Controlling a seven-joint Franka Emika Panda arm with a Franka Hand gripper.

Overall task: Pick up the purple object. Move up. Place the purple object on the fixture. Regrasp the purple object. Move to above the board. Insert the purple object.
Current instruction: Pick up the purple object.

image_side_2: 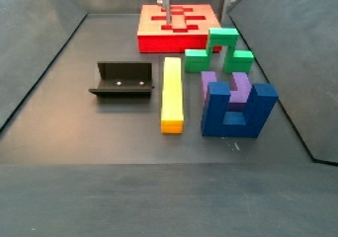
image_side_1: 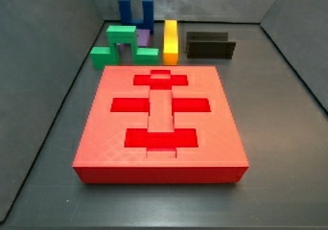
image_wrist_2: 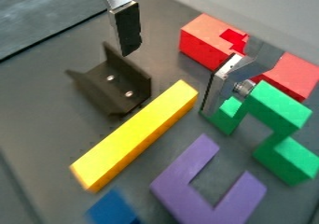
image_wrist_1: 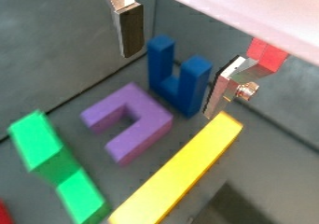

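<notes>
Overhead, pincer [image_wrist_1: 174,53] agape, empty.

I see a dark grey floor [image_side_1: 279,128], flat and smooth, with a soft shine near the front in a side view [image_side_2: 119,197]. Grey walls stand around it like a box: a back wall [image_side_1: 193,2] and side walls [image_side_2: 34,53] that lean outward. The light is even and dim.
</notes>
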